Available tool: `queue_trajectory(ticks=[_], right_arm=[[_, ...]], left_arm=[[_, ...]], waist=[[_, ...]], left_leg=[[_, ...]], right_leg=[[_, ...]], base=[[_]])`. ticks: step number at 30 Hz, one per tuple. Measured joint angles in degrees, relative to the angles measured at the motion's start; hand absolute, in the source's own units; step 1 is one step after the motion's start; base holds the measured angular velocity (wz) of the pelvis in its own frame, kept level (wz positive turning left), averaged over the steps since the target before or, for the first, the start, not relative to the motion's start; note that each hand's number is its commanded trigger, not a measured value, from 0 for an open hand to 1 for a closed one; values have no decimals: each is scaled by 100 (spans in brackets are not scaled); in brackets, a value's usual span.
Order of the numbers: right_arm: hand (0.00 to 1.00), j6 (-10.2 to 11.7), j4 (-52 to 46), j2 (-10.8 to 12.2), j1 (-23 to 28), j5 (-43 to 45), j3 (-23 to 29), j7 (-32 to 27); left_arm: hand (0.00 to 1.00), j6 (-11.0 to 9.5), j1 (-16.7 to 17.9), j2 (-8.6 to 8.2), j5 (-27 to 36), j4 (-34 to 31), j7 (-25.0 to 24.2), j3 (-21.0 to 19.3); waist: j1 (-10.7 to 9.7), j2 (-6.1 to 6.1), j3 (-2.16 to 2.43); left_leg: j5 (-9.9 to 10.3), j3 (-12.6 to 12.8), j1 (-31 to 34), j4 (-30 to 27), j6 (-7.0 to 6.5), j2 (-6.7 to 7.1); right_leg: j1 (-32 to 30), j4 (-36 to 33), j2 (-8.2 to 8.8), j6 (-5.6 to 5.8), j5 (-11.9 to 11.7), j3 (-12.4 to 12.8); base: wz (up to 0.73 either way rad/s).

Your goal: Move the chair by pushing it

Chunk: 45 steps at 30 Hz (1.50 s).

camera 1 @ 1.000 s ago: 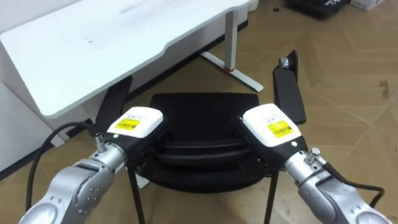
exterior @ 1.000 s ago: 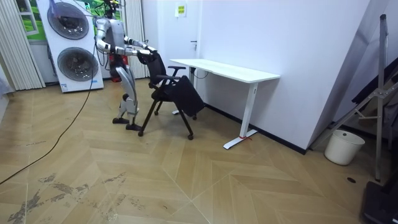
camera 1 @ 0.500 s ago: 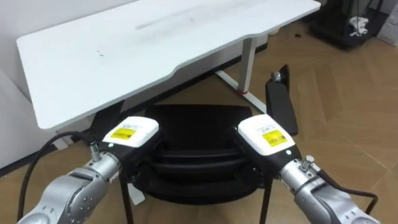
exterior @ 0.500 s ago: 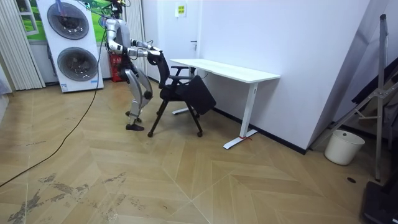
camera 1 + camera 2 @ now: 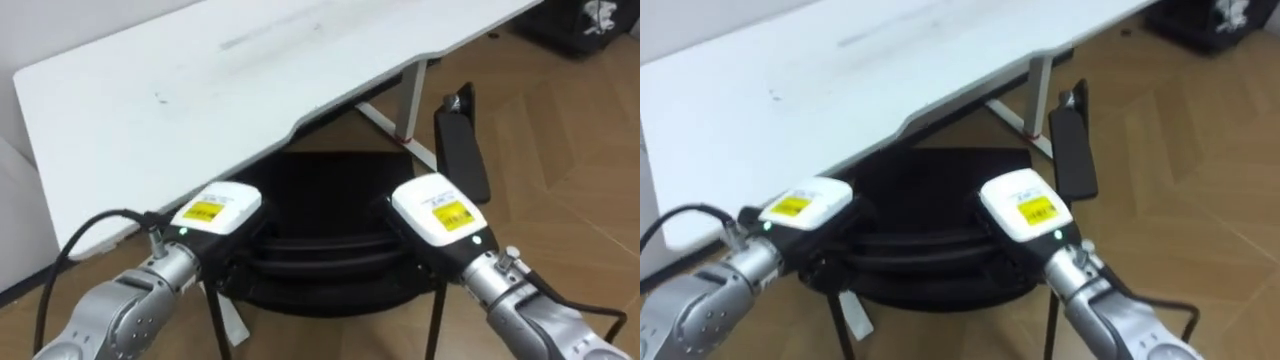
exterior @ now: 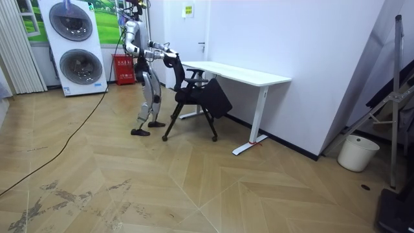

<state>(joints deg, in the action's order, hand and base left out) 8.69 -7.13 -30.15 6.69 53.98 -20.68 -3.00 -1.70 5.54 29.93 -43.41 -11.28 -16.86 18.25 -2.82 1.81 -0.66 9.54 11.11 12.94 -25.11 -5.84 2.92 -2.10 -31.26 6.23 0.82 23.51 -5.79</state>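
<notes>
A black chair point(image 5: 322, 192) stands right in front of me, its seat reaching under the front edge of the white desk point(image 5: 200, 90). My left hand point(image 5: 216, 208) rests on the left end of the backrest's top rail point(image 5: 318, 246), and my right hand point(image 5: 438, 210) on the right end. Both hands blend into the dark rail. The chair's right armrest point(image 5: 462, 150) sticks out beside the desk leg point(image 5: 418, 82). In the room view I stand behind the chair point(image 6: 197, 97), arms stretched forward to its back, facing the desk point(image 6: 239, 72).
Stacked washing machines point(image 6: 71, 45) and a red box point(image 6: 124, 70) stand behind me. The white wall runs behind the desk. A white bucket point(image 6: 357, 152) and a metal frame point(image 6: 394, 97) stand far off at the room view's right. Open wooden floor lies to my right.
I have walked forward with the chair. It has rolled toward the desk, to the room view's right, and its seat is now closer under the desk edge. Both hands stayed on the backrest.
</notes>
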Motion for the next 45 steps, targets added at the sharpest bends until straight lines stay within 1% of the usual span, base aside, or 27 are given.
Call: queue_trajectory(ticks=[3, 5, 8, 13, 16, 18, 19, 21, 22, 23, 24, 25, 26, 27, 28, 29, 30, 31, 33, 34, 36, 37, 38, 40, 41, 42, 45], right_arm=[[100, 82, -77, -289, 67, -121, 119, 67], [100, 130, -77, -365, 81, -128, 175, 122], [100, 130, -76, -353, 102, -127, 177, 136], [100, 122, -141, -345, 157, -132, 169, 250], [100, 125, -157, -344, 164, -155, 139, 385], [100, 116, -163, -275, 173, -33, 83, 577], [100, 115, -162, -217, 193, 19, 63, 627], [100, 66, -162, 11, 243, 133, -7, 750], [100, 65, -164, 64, 244, 159, -36, 787], [100, 91, -175, 122, 243, 183, -65, 832], [100, 127, -213, 146, 243, 180, -65, 873], [100, 127, -262, 156, 243, 178, -65, 892], [100, 130, -390, 89, 245, 179, -58, 927], [100, 120, -433, -14, 228, 181, -63, 985], [100, 112, -426, -33, 229, 190, -87, 1072], [100, 51, -425, -68, 229, 228, -181, 1179], [100, 56, -433, -98, 232, 227, -200, 1258], [100, 66, -453, -127, 231, 229, -207, 1308], [100, 130, -589, -266, 230, 228, -164, 1423], [100, 159, -697, -379, 231, 228, -159, 1466], [100, 148, -752, -374, 241, 234, -217, 1581], [100, 124, -755, -369, 241, 233, -217, 1586], [100, 95, -765, -361, 237, 233, -191, 1615], [100, 28, -767, -330, 225, 233, -192, 1701], [100, 37, -808, -371, 224, 232, -151, 1731], [100, 45, -828, -368, 230, 233, -60, 1773], [100, -8, -897, -388, 231, 270, 18, 1802]], left_arm=[[100, -203, 75, 4, 272, -1, 15, 37], [100, -260, 73, -17, 288, -1, 14, 85], [100, -261, 69, -39, 329, 10, 13, 84], [100, -311, 69, -29, 329, 60, 13, 47], [100, -376, 71, 19, 322, 80, 1, 25], [100, -542, 150, 41, 308, 164, -6, -70], [100, -591, 173, 73, 290, 184, -6, -85], [100, -874, 247, 135, 275, 338, 9, -266], [100, -924, 304, 158, 272, 344, 30, -323], [100, -1013, 351, 208, 268, 361, 61, -413], [100, -1050, 336, 256, 263, 364, 107, -447], [100, -1059, 293, 280, 262, 372, 129, -439], [100, -1085, 228, 328, 262, 378, 139, -444], [100, -1081, 141, 169, 170, 520, 148, -421], [100, -1072, 121, 90, 110, 575, 160, -394], [100, -1045, 181, 118, 96, 585, 168, -333], [100, -1073, 226, 128, 109, 579, 165, -314], [100, -1073, 259, 84, 93, 571, 168, -323], [100, -1114, 210, 34, 40, 552, 170, -331], [100, -1131, 164, -18, -36, 551, 157, -327], [100, -1208, 227, 25, -105, 511, 159, -353], [100, -1207, 220, 39, -105, 510, 164, -353], [100, -1180, 146, -3, -116, 535, 220, -331], [100, -1120, 86, -50, -132, 587, 283, -277], [100, -1111, 47, -66, -132, 611, 283, -238], [100, -1102, 43, -131, -132, 619, 282, -238], [100, -1062, 16, -247, -132, 629, 271, -230]], waist=[[-39, -53, -30], [-67, -99, -45], [-82, -117, -56], [-32, -127, -50], [176, -113, -40], [242, -83, -41], [251, -67, -39], [305, 39, -51], [266, 57, -46], [130, 55, -41], [-11, 8, -24], [-109, -33, -21], [-205, -249, -16], [-111, -235, -19], [-85, -213, -16], [22, -150, -2], [142, -76, -14], [183, -105, 17], [203, -216, 67], [207, -251, 72], [233, -197, 55], [226, -187, 47], [206, -184, 15], [150, -269, 21], [116, -364, 57], [114, -348, 59], [70, -374, 45]], left_leg=[[184, 125, -166, -12, -123, 195], [293, 125, -239, -53, -169, 277], [343, 122, -241, -121, -221, 285], [352, -7, -165, -199, -230, 284], [326, -341, -154, -200, -216, 315], [232, -1141, -261, -144, -212, 449], [212, -1393, -283, -94, -202, 475], [-141, -2452, -525, 463, -71, 496], [-274, -2790, -596, 636, -33, 513], [-485, -3595, -724, 880, 71, 607], [-631, -4274, -774, 981, 191, 706], [-657, -4516, -753, 957, 242, 781], [-612, -4577, -618, 792, 293, 1015], [-289, -3646, -446, 251, 252, 882], [-97, -3098, -421, 44, 221, 717], [232, -2353, -434, -186, 168, 351], [450, -2172, -474, -271, 252, 195], [470, -2323, -489, -225, 276, 236], [421, -2978, -495, 14, 359, 477], [379, -2791, -460, -94, 413, 463], [480, -1716, -523, -459, 518, -195], [542, -1520, -547, -422, 496, -312], [663, -1435, -572, -293, 518, -434], [649, -1855, -544, -248, 616, -314], [605, -1815, -501, -260, 650, -293], [564, -1450, -426, -286, 635, -444], [482, -725, -355, -340, 716, -619]], right_leg=[[-248, -991, 336, 108, -8, -56], [-469, -1554, 486, 287, -133, -43], [-695, -1985, 572, 277, -360, -78], [-654, -1866, 464, 273, -375, -26], [-529, -1602, 261, 242, -397, -9], [-635, -1697, -49, 177, -718, 117], [-675, -1608, -212, 119, -701, 210], [-718, -319, -987, -163, -614, 676], [-706, 131, -1133, -234, -710, 756], [-685, 938, -1338, -251, -1061, 964], [-692, 1553, -1389, -223, -1486, 1231], [-674, 1771, -1348, -173, -1669, 1396], [-660, 1923, -1030, -47, -1870, 1568], [-742, 1682, -711, -180, -2073, 558], [-704, 1555, -594, -241, -1993, 50], [-576, 1313, -568, -345, -1796, -474], [-500, 1095, -487, -378, -1608, -868], [-487, 1071, -443, -343, -1547, -989], [-502, 1224, -376, -298, -1504, -1242], [-454, 1302, -107, -352, -1482, -1942], [-118, 1199, -30, -472, -1302, -2886], [-64, 1103, -40, -432, -1205, -3013], [-63, 878, -93, -229, -1030, -3022], [-162, 659, -329, -125, -911, -2069], [-199, 614, -317, -268, -724, -1998], [-185, 575, -161, -417, -645, -2426], [-103, 641, 4, -531, -570, -2996]], base=[[-6], [-3], [0], [0], [-21], [-7], [-7], [6], [57], [104], [125], [153], [122], [96], [27], [5], [5], [42], [76], [70], [70], [94], [107], [114], [103], [93], [92]])
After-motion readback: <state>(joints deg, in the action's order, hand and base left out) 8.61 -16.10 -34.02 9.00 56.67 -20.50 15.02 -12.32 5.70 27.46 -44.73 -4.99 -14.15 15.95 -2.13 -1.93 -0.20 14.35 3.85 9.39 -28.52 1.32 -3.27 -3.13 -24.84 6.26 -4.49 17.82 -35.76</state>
